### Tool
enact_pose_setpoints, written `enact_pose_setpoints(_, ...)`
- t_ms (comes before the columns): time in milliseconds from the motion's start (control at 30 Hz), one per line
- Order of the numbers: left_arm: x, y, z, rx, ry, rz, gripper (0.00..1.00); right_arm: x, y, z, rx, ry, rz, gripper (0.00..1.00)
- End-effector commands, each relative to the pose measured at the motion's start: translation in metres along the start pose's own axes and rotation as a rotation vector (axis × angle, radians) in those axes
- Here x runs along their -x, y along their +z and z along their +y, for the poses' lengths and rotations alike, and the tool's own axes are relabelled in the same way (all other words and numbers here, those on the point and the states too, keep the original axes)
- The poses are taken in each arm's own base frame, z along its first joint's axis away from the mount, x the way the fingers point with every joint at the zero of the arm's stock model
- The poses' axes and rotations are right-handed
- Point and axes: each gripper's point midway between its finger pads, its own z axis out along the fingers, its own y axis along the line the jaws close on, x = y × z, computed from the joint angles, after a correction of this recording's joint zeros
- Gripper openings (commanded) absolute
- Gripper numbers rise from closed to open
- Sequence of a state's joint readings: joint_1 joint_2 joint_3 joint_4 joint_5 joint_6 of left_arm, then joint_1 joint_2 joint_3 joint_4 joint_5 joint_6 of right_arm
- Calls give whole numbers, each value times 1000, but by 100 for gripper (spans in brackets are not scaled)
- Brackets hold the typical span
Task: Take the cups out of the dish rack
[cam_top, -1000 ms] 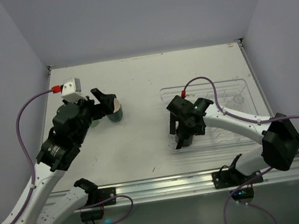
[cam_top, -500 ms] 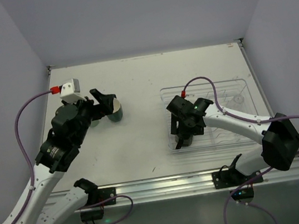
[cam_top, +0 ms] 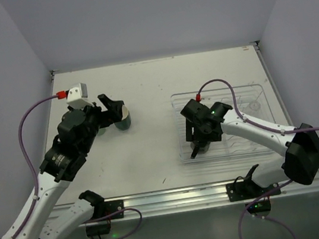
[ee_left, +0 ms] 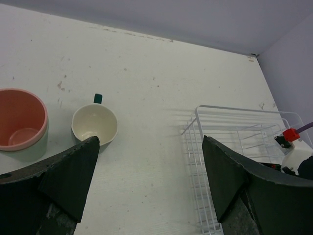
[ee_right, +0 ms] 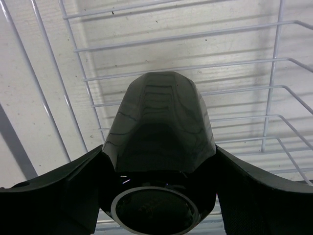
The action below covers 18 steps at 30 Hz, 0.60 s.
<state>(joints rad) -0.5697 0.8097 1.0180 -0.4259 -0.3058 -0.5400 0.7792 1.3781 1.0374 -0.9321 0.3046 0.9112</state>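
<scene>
Rack on the table's right half, cup in the rack's near-left part, tumbler and mug side by side on the table's left half, mug right of tumbler.

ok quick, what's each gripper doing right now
left gripper: open, holding nothing
right gripper: closed on the black mug in the dish rack
</scene>
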Motion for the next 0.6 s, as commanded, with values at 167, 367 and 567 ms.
enact_pose_setpoints(167,6,5,-9,-31,-8,-12,90,46,-34,9,87,18,-118,0)
enact_pose_setpoints(367,7,4,-9,-30,5,-10,90,59,-43,5,112,43,-141,0)
enact_pose_setpoints(567,-2,13,-15,-53,33,40,91,75,-58,-2,199,92,-170,0)
